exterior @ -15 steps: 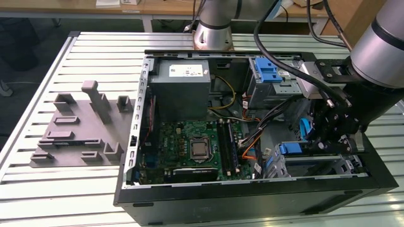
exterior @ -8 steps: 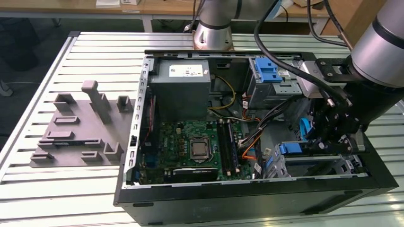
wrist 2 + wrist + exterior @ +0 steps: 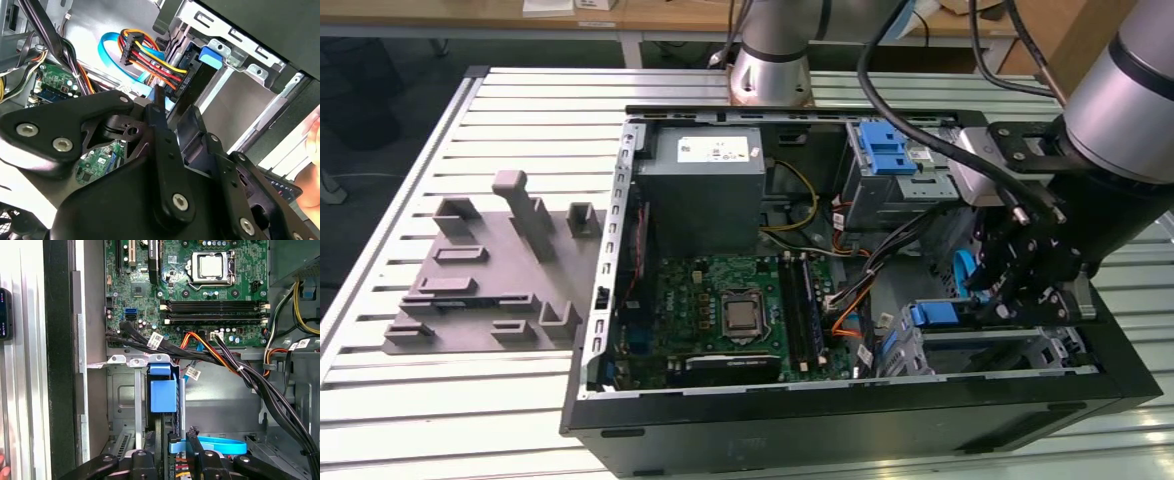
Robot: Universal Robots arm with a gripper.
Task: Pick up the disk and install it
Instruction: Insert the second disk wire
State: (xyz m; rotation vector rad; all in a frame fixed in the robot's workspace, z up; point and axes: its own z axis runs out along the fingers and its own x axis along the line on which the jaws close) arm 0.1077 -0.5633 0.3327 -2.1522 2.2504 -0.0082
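**Disk stands in the lower cage, gripper open around it**

We see the gripper (image 3: 994,295) lowered into the open computer case (image 3: 854,420), at the corner on the exterior view's right, over the metal drive cage (image 3: 1014,345). The disk (image 3: 163,390) stands on edge inside that cage, its blue carrier tab facing up beside the cage's bent metal lugs. In the first wrist view the two black fingers (image 3: 145,460) sit on either side of the disk's narrow edge. They appear to be open around it, though the gap itself is dark and we cannot be fully sure. In the second wrist view a bundle of red, yellow and black wires (image 3: 150,60) ends at a connector just beside the disk. The motherboard (image 3: 734,310) lies next to the cage, and the grey power supply (image 3: 707,190) sits beyond it.
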